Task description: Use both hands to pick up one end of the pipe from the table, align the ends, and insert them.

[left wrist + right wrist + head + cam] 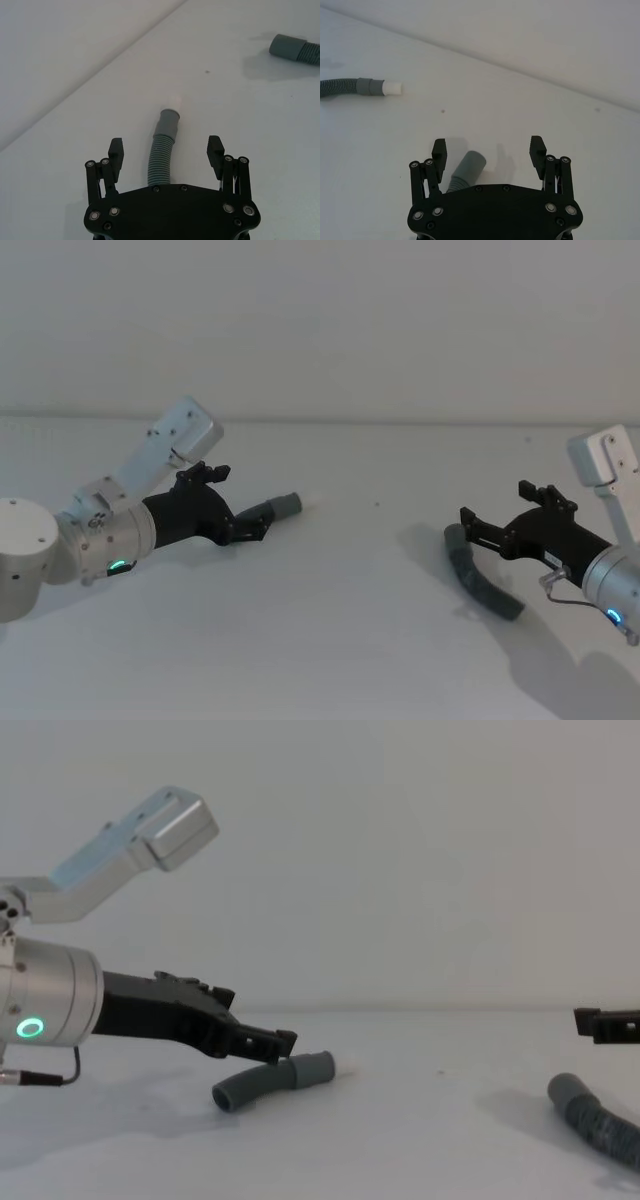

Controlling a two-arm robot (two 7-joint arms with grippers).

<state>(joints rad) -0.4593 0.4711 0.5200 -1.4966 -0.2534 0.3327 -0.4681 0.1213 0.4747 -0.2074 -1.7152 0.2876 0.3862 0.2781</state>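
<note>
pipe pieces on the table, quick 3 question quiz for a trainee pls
1. True or false: the left pincer is shut on the left hose piece.
2. One word: is the right pincer, above the right hose piece, open or shut?
3. Which piece bears the white tip? A) left hose piece B) right hose piece C) both

Key: 1 false, it is open astride the piece; 2 open; 3 A.
</note>
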